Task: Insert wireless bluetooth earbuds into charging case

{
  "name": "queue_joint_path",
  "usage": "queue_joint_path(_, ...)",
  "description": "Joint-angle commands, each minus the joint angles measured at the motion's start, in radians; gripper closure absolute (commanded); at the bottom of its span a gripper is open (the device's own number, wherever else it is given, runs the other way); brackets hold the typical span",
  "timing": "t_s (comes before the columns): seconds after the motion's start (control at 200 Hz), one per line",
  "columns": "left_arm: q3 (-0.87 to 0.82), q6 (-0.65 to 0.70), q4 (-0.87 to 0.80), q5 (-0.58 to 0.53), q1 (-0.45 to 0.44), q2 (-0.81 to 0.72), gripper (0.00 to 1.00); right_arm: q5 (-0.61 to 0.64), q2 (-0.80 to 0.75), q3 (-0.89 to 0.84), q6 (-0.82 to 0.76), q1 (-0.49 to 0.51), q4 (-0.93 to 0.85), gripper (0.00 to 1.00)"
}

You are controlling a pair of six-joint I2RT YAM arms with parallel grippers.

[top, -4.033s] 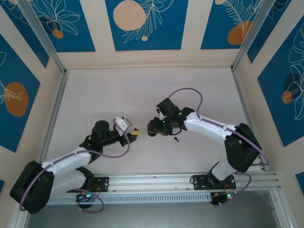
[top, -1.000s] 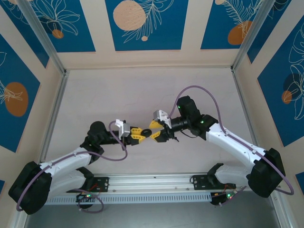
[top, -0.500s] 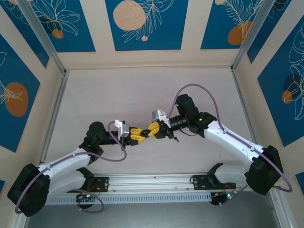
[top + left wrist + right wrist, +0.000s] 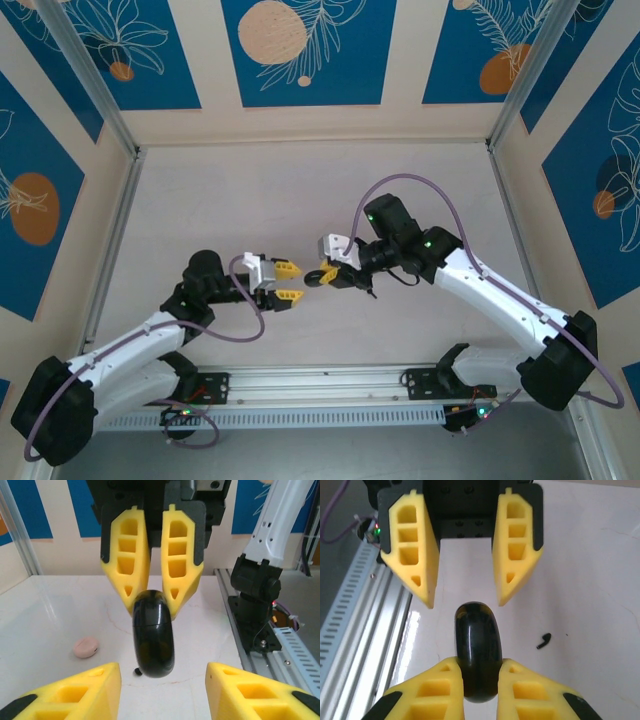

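White table: earbud lies loose, insertion apparently not begun; right gripper clamps black charging case, left gripper fingers spread.

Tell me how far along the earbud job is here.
Done: nothing visible. In hand: the right gripper is shut on the black charging case; the left gripper faces it, open. Left: an earbud lies loose on the table, so insertion remains.
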Motion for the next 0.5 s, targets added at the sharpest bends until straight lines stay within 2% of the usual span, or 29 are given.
queue_joint_path(0.0,0.045,0.091,-0.141,-0.010,-0.011,-0.011,0.53,0.130,-0.006,0.053,-0.095,0.033,-0.139,0.88)
queue_joint_path(0.185,0.066,0.119,-0.199,-0.010,-0.023,-0.001,0.52,0.227,0.047,0.115,-0.119,0.091,-0.196,0.89)
queue_joint_path(0.495,0.078,0.134,-0.224,-0.013,-0.035,0.017,0.52,0.163,0.095,0.133,-0.113,0.142,-0.148,0.88)
